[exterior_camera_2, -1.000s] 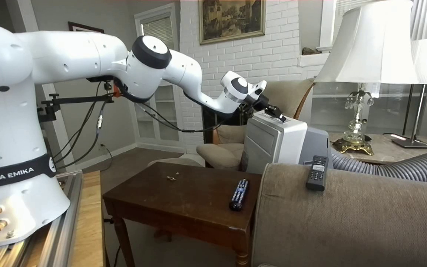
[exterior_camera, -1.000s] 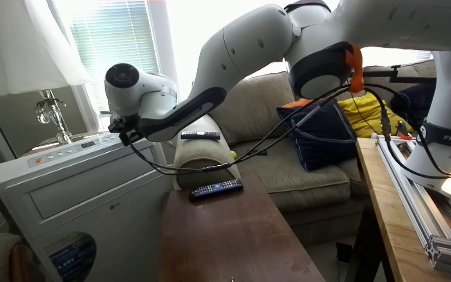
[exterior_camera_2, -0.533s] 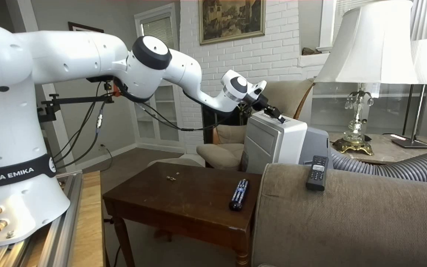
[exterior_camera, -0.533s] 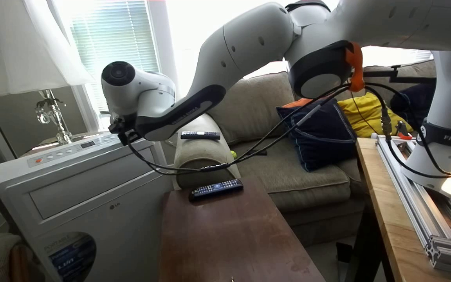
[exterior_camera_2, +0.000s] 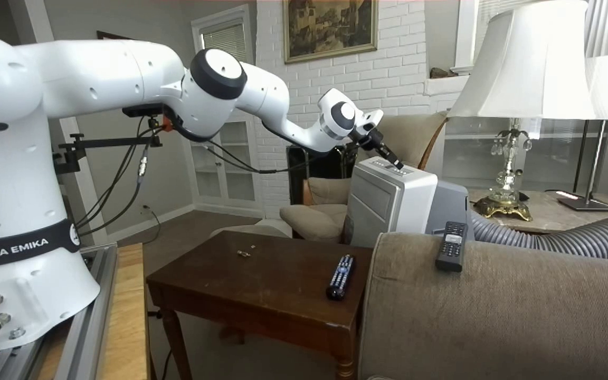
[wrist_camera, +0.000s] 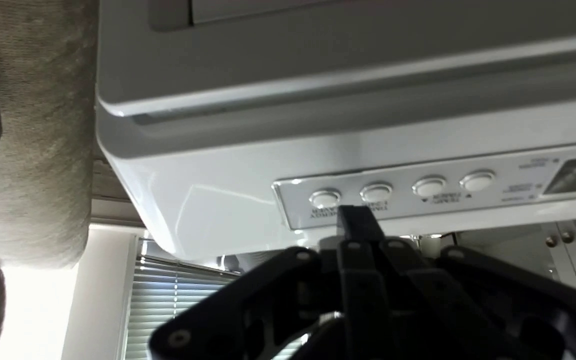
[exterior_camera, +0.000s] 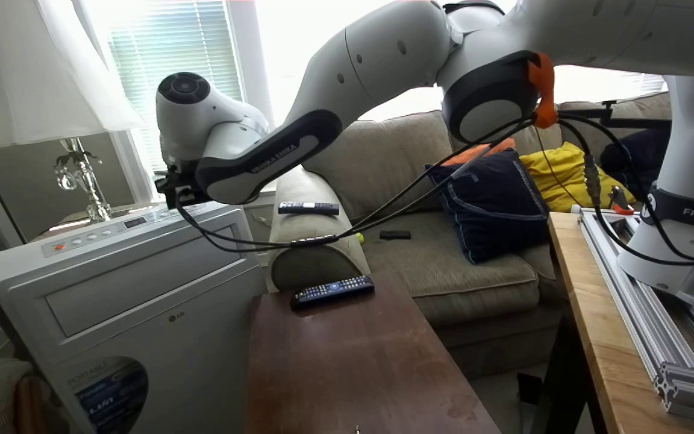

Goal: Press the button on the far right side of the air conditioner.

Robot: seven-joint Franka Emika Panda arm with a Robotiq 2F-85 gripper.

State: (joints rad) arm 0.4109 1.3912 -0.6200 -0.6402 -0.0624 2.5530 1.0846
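Note:
The white air conditioner (exterior_camera: 196, 355) stands left in an exterior view, with a control panel on top. It also shows in an exterior view (exterior_camera_2: 415, 206) and fills much of the wrist view (wrist_camera: 308, 120). Its far right button (wrist_camera: 325, 199), labelled energy saver, is the leftmost round white button in the upside-down wrist view. My gripper (wrist_camera: 360, 220) is shut and empty, its tip seen between that button and the timer button (wrist_camera: 376, 192) beside it. The gripper (exterior_camera_2: 399, 165) points down at the panel's near end. I cannot tell whether it touches. In an exterior view, the fingers are hidden behind the wrist.
A sofa arm (exterior_camera_2: 504, 306) with a remote (exterior_camera_2: 452, 246) stands beside the unit. A brown table (exterior_camera_2: 262, 285) with another remote (exterior_camera_2: 341, 277) is in front. A lamp (exterior_camera_2: 507, 169) and a grey hose (exterior_camera_2: 573, 237) are behind.
The arm and wrist have risen. The gripper tip is slightly higher above the panel and tilts more steeply downward. The gripper's cables have lifted with it. The air conditioner has not moved.

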